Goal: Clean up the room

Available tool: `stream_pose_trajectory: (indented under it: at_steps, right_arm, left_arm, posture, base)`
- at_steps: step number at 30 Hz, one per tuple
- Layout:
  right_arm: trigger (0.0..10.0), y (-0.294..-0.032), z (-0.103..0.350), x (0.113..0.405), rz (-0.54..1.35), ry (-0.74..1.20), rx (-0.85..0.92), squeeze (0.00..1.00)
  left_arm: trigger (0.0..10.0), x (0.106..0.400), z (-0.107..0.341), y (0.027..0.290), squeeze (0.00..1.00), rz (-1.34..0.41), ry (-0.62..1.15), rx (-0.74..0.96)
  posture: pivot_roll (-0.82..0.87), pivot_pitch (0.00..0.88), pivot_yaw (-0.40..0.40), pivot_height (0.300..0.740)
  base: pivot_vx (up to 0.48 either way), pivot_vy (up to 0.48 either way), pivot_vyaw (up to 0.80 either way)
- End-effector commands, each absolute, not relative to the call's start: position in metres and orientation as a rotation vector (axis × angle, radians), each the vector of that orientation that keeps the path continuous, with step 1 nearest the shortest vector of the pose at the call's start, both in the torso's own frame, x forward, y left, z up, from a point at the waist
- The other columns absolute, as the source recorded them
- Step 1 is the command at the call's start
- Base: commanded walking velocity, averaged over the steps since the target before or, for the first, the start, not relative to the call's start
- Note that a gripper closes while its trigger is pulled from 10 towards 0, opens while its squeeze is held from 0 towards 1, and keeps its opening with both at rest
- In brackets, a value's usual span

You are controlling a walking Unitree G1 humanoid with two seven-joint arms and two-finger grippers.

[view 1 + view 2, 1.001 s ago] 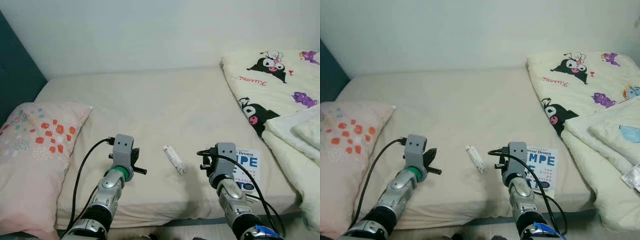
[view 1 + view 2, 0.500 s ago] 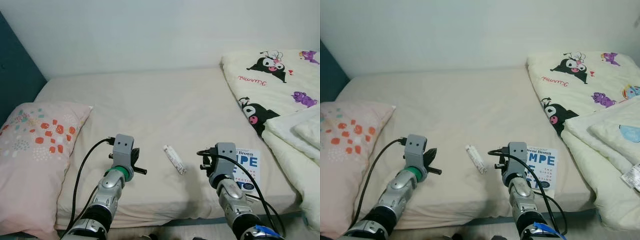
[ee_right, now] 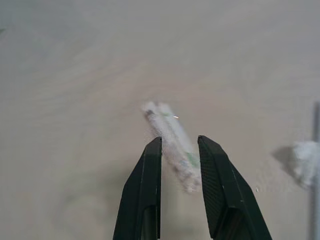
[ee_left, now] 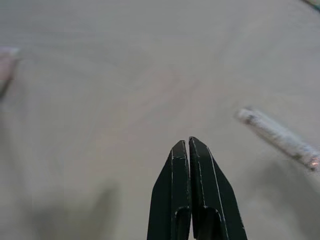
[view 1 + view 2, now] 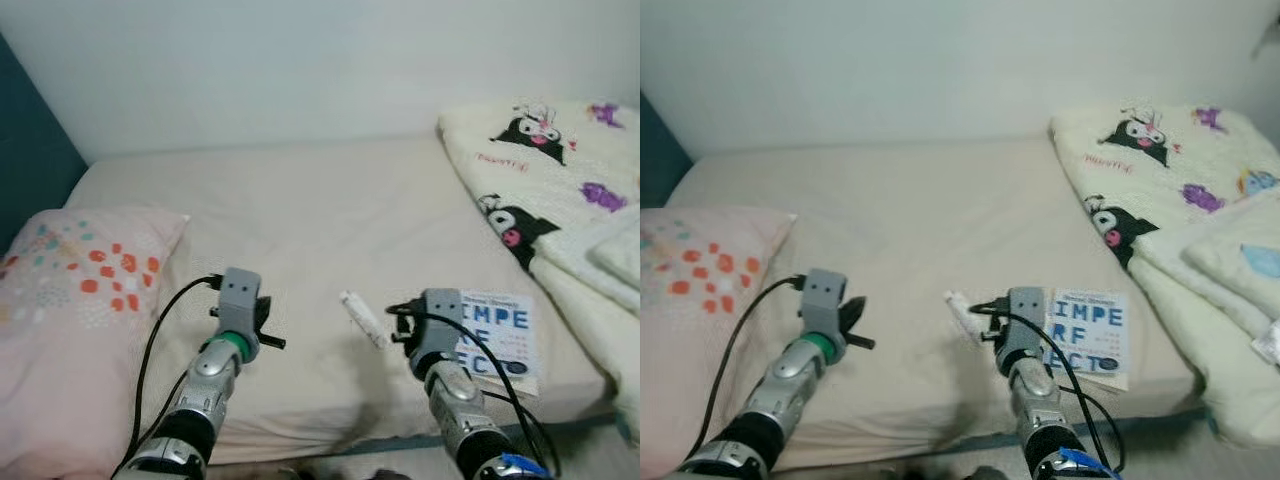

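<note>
- Lying on the beige bed sheet (image 5: pixel 330 210) near its front edge: small white tube (image 5: pixel 364 319), angled, between the two arms and closer to the right one.
- Hovering just beside the tube's near end: right gripper (image 3: pixel 179 150), fingers (image 3: pixel 150 170) parted by a narrow gap, holding nothing; seen through that gap in the right wrist view, the blurred tube (image 3: pixel 172 142) on the sheet.
- Poised low over the sheet, well apart from the tube: left gripper (image 4: pixel 189 145), fingers pressed together tip to tip, gripping nothing; off to one side in the left wrist view, the tube (image 4: pixel 277 137).
- Resting flat on the sheet just beside the right arm, on its right: book (image 5: pixel 495 335) with a white cover and large blue letters, partly hidden behind that arm's wrist housing.
- Piled along the right side of the bed: cream blanket (image 5: pixel 1160 170) printed with black and purple cartoon figures, folded layers nearer the front corner.
- Sitting at the left side of the bed: pink pillow (image 5: pixel 70 290) with red and teal spots, clear of the left arm.
- Trailing from each wrist housing down along the arm: black cable (image 5: pixel 160 340).
- Backing the bed: pale wall (image 5: pixel 300 70), with a dark teal panel (image 5: pixel 30 160) at the far left.
</note>
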State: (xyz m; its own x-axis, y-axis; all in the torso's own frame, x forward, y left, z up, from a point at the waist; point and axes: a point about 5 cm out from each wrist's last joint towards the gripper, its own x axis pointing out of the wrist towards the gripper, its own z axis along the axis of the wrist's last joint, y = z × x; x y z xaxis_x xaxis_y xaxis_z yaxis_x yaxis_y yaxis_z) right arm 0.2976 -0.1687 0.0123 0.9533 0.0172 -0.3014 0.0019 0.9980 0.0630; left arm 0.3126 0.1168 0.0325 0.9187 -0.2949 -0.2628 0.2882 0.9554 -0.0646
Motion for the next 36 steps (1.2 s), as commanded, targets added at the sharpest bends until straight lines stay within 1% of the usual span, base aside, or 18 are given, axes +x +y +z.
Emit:
stream_pose_trajectory:
  at_steps: [1, 11, 19, 22, 36]
  right_arm:
    - [10.0, -0.1668, 0.0086, 0.2949, 0.002, 0.326, 0.080, 0.00]
    - [10.0, -0.1667, 0.0087, 0.2951, 0.001, 0.326, 0.081, 0.00]
    - [10.0, -0.1670, 0.0085, 0.2949, 0.000, 0.328, 0.081, 0.00]
    - [10.0, -0.1670, 0.0084, 0.2948, 0.001, 0.328, 0.081, 0.00]
    - [10.0, -0.1673, 0.0082, 0.2947, 0.000, 0.329, 0.082, 0.00]
  left_arm:
    - [10.0, 0.3090, 0.0270, 0.1200, 0.00, -0.293, 0.299, -0.017]
    - [10.0, 0.3091, 0.0279, 0.1188, 0.00, -0.314, 0.292, 0.006]
    - [10.0, 0.3079, 0.0268, 0.1167, 0.00, -0.322, 0.297, 0.013]
    - [10.0, 0.3082, 0.0256, 0.1189, 0.00, -0.295, 0.308, -0.013]
    - [10.0, 0.3086, 0.0258, 0.1196, 0.00, -0.294, 0.311, -0.010]
  posture:
    - [0.08, 0.000, 0.079, 0.740]
    - [0.08, 0.000, 0.079, 0.740]
    - [0.08, 0.000, 0.079, 0.740]
    - [0.08, 0.000, 0.079, 0.740]
    - [0.08, 0.000, 0.079, 0.740]
  base:
    - [0.000, 0.000, 0.00]
    - [0.000, 0.000, 0.00]
    - [0.000, -0.473, 0.00]
    - [0.000, 0.000, 0.00]
    - [0.000, 0.000, 0.00]
